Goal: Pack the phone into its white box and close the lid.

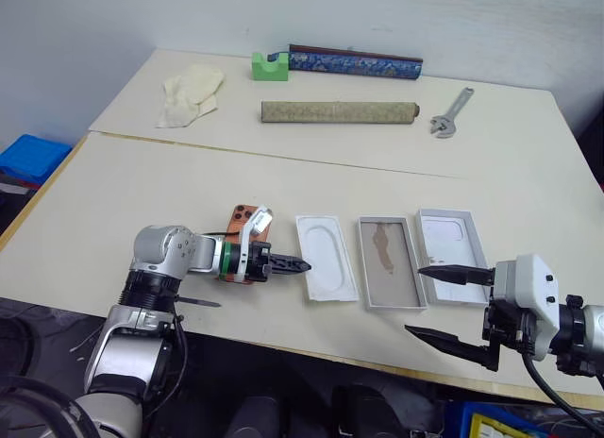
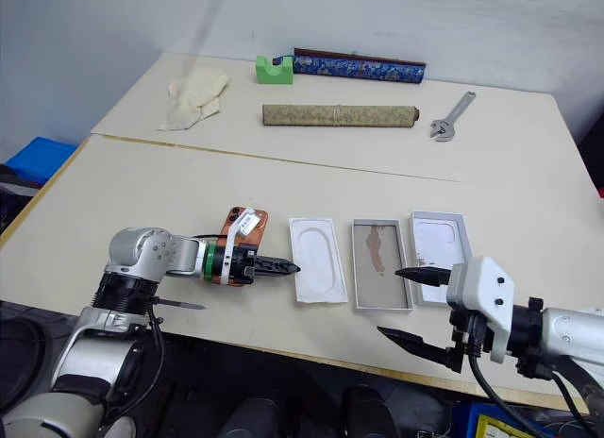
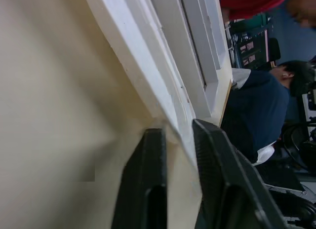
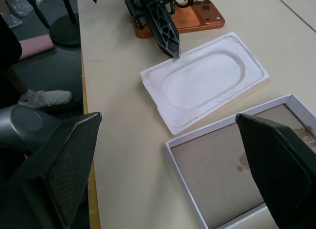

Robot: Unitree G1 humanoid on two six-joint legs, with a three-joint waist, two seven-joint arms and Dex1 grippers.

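Black left tool [image 1: 300,265], fingers together, lies level by the insert [image 1: 326,257]; right tool [image 1: 451,306] hovers wide.

wall: white [image 1: 94,23] | tables: two, beige [image 1: 142,183] | floor: dark

My 2 head eyes look down over the table [image 1: 142,183]; both wrist cameras sit low and close, sharing the insert [image 4: 205,83].
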